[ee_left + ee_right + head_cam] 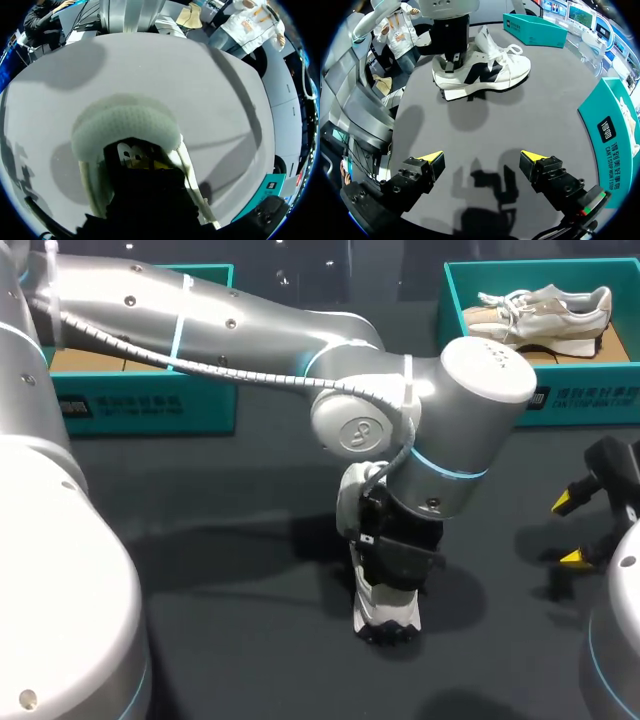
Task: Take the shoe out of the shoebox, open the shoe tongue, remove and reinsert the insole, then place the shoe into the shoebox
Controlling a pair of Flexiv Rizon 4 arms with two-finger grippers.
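A white shoe with black side marks [385,612] [490,75] stands on its sole in the middle of the dark table, heel toward the front edge. My left gripper [400,555] [451,62] comes down on the heel opening. In the left wrist view its shut tips [150,165] sit inside the shoe behind the padded heel collar [125,125]. Whether they pinch anything is hidden. My right gripper [568,530] [482,159] hovers open over bare table to the shoe's right, holding nothing. The teal shoebox [580,395] [612,140] stands at the back right.
A beige shoe [540,310] lies in the back-right shoebox. A second teal box [140,405] [535,30] stands at the back left, partly hidden by my left arm. Bare table lies between the white shoe and my right gripper.
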